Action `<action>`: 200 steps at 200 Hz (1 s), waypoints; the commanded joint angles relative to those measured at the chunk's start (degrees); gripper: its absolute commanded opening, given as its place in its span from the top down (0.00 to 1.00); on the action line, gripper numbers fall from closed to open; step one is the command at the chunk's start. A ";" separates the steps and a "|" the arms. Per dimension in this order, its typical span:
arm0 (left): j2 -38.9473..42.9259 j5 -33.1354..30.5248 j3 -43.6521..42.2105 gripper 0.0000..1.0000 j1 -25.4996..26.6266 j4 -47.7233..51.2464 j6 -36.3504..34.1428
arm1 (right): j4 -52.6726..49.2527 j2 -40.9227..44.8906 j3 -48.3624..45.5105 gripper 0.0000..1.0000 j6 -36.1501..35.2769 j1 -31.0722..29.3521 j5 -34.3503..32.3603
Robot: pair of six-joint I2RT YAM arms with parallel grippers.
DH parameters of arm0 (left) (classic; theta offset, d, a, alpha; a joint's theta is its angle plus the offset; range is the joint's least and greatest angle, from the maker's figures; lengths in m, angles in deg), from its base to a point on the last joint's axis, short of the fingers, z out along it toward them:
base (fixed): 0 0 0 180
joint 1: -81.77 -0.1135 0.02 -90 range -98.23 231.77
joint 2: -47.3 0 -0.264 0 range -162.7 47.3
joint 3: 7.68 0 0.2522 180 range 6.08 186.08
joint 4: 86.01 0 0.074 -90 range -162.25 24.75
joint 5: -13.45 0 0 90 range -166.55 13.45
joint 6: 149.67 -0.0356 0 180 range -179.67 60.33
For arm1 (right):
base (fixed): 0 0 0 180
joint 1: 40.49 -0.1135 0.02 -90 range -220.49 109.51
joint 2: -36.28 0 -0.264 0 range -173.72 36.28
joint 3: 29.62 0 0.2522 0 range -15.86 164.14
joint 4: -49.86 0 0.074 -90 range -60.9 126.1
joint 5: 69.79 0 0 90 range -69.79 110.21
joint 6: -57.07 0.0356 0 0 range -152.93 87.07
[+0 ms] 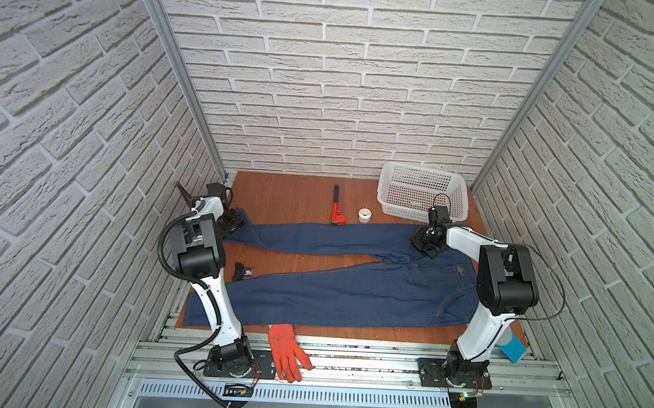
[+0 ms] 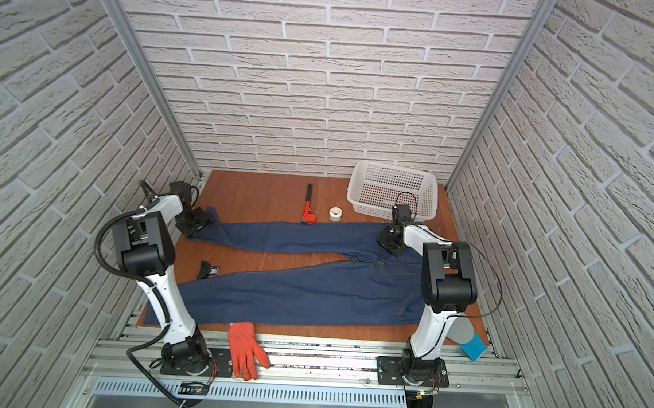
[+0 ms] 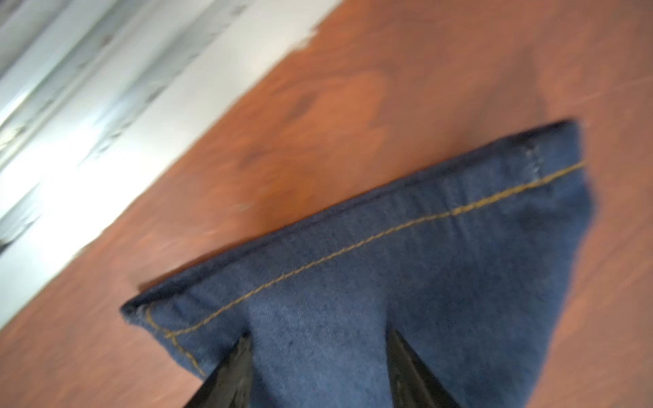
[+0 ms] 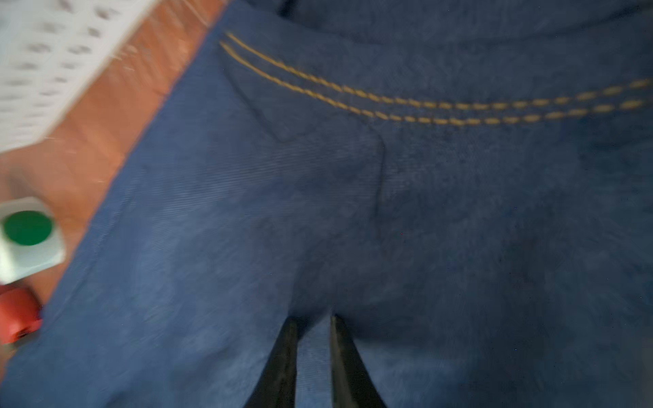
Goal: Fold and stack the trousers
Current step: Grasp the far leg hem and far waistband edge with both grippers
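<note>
Wrist views showed the straightening still under way: right fingers (image 4: 282, 360) pinched the trousers (image 1: 333, 292) by a pocket; left fingers (image 3: 233, 374) sat around a hem, grip unclear. Next move needed the right to let go and the left to straighten the leg end.

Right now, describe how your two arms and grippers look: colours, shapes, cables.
The left arm and right arm have white tapered links and boxy black joint housings. A ribbed black conduit loops along the left; a thin black cable arcs off the right. The left gripper and right gripper have black fingers tapering to points.
</note>
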 commanded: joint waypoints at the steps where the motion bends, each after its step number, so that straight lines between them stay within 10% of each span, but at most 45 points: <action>1: 3.04 -0.26 -3.75 0.40 -2.78 0.20 1.02 | 0.92 -1.08 1.68 0.83 1.03 -0.18 -3.01; 96: 13.48 0.16 -20.57 0.42 -10.72 -1.04 3.11 | 0.31 -1.43 2.49 0.83 2.49 0.08 -6.14; 200: 14.25 3.04 -13.79 0.31 -2.96 -0.49 2.48 | -4.65 4.19 6.69 0.69 -6.37 -1.48 -2.45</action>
